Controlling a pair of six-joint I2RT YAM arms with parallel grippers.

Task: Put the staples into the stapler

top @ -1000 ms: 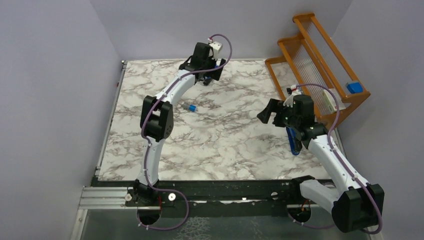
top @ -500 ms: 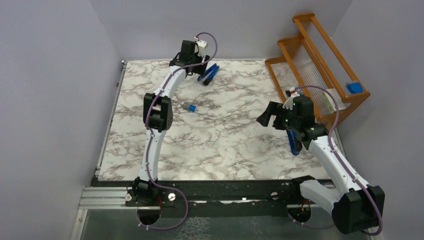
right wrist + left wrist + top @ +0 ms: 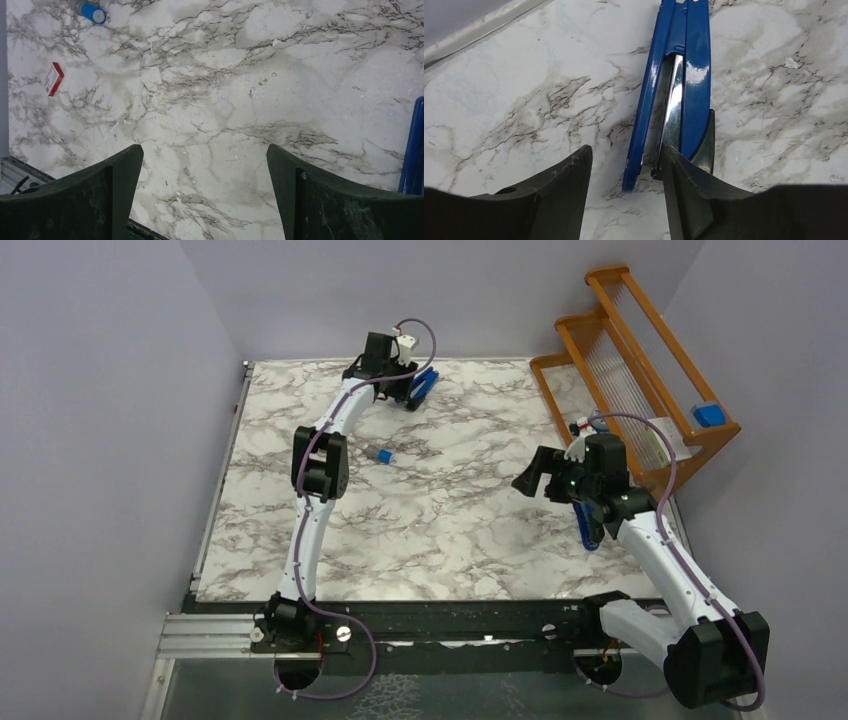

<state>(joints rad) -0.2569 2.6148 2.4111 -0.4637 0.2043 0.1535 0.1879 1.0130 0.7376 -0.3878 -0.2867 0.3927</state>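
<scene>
The blue stapler lies hinged open at the table's far edge. In the left wrist view its blue top arm and shiny metal rail run away from me. My left gripper is open around the stapler's near end: the blue top arm's tip sits in the gap, apart from the left finger, and the right finger rests against the rail side. The staples' small white box with a red label shows only in the right wrist view. My right gripper hangs wide open over bare marble.
A small blue-capped cylinder lies mid-table. A wooden rack stands at the back right with a blue item on it. Another blue object lies partly under my right arm. Grey walls close the left and back.
The left arm has come down and a little left to the stapler, and its jaws have narrowed around the stapler's near end. The right arm has barely moved.
</scene>
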